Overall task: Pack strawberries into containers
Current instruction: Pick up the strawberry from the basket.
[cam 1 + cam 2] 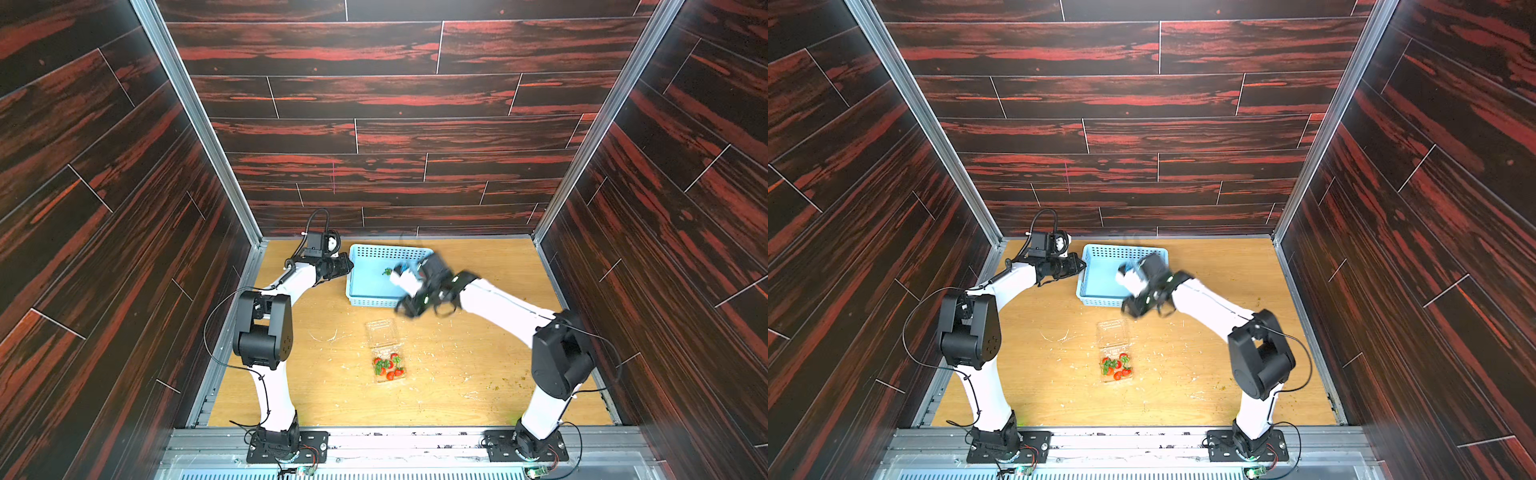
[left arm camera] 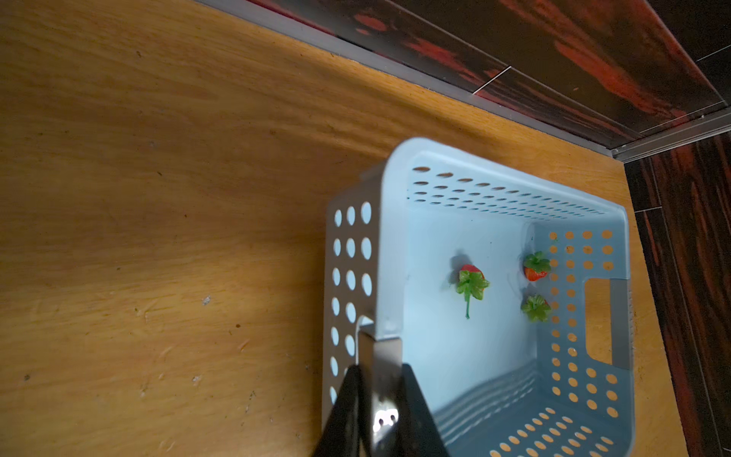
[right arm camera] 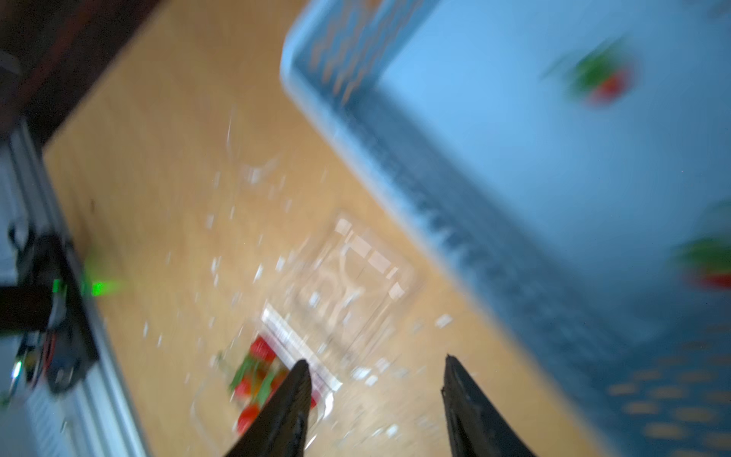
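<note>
The clear clamshell container (image 1: 381, 334) (image 1: 1113, 332) lies open mid-table, its lid flat behind its tray. Several red strawberries (image 1: 388, 365) (image 1: 1116, 365) (image 3: 253, 380) with green caps fill the tray. Three more strawberries (image 2: 470, 277) (image 2: 536, 267) (image 2: 536, 308) lie in the light blue basket (image 1: 390, 249) (image 1: 1125, 249) (image 2: 395, 237) (image 3: 514, 158); a top view shows one strawberry (image 1: 387, 272) there. My left gripper (image 1: 348, 266) (image 2: 379, 356) is shut on the basket's left rim. My right gripper (image 1: 419, 309) (image 1: 1142, 307) (image 3: 375, 360) hangs blurred over the basket's near edge, open and empty.
Dark wood-pattern walls and metal rails (image 1: 199, 124) close in the wooden table (image 1: 478, 353) on three sides. Scuffs and small green crumbs (image 1: 498, 386) mark the table near the right arm. The basket sits near the back wall.
</note>
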`<state>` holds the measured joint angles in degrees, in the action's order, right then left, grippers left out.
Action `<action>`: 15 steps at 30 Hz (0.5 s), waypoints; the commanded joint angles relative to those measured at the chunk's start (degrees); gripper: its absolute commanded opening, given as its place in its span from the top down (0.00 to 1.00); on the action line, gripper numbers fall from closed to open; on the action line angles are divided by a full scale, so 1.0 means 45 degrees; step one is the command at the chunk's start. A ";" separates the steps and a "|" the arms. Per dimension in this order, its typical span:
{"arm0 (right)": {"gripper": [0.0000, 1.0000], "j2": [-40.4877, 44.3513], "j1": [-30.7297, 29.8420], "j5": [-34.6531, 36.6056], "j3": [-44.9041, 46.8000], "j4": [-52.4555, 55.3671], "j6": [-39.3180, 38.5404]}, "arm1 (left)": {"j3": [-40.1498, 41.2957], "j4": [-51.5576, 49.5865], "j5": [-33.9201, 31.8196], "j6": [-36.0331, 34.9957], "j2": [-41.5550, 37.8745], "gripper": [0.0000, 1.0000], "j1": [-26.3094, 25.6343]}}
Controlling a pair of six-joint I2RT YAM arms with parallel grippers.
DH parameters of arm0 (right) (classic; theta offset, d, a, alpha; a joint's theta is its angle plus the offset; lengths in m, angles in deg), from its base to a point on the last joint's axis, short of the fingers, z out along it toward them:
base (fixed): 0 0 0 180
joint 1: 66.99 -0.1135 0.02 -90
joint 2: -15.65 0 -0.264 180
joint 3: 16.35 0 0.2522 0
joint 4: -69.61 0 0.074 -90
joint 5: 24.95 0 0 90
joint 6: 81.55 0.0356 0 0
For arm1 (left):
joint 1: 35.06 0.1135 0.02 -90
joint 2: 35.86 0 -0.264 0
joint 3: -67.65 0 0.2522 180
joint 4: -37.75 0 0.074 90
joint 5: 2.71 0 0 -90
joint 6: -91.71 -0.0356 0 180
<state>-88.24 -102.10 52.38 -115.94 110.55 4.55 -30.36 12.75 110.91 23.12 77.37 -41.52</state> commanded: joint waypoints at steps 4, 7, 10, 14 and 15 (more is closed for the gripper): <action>0.44 -0.3718 0.0442 0.1891 -0.3555 -0.0075 -0.0874 | -0.0265 -0.0008 0.0338 0.0047 -0.0440 1.00 -0.0106; 0.41 -0.5283 0.0459 0.2522 -0.5283 0.0288 -0.1352 | -0.0147 0.0040 0.0367 0.0079 -0.0511 1.00 -0.0127; 0.39 -0.6524 0.0527 0.2335 -0.6586 0.0642 -0.1507 | -0.0087 0.0060 0.0412 0.0089 -0.0555 1.00 -0.0166; 0.36 -0.7603 0.0521 0.1788 -0.7764 0.1125 -0.1482 | -0.0087 -0.0017 0.0416 0.0047 -0.0611 1.00 -0.0183; 0.36 -0.7714 0.0521 0.1759 -0.7817 0.1075 -0.1477 | -0.0069 -0.0005 0.0416 0.0047 -0.0628 1.00 -0.0186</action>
<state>-122.08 -99.74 61.52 -148.13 113.19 -1.29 -30.34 12.40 111.12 23.15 77.35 -42.08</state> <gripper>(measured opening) 0.641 0.172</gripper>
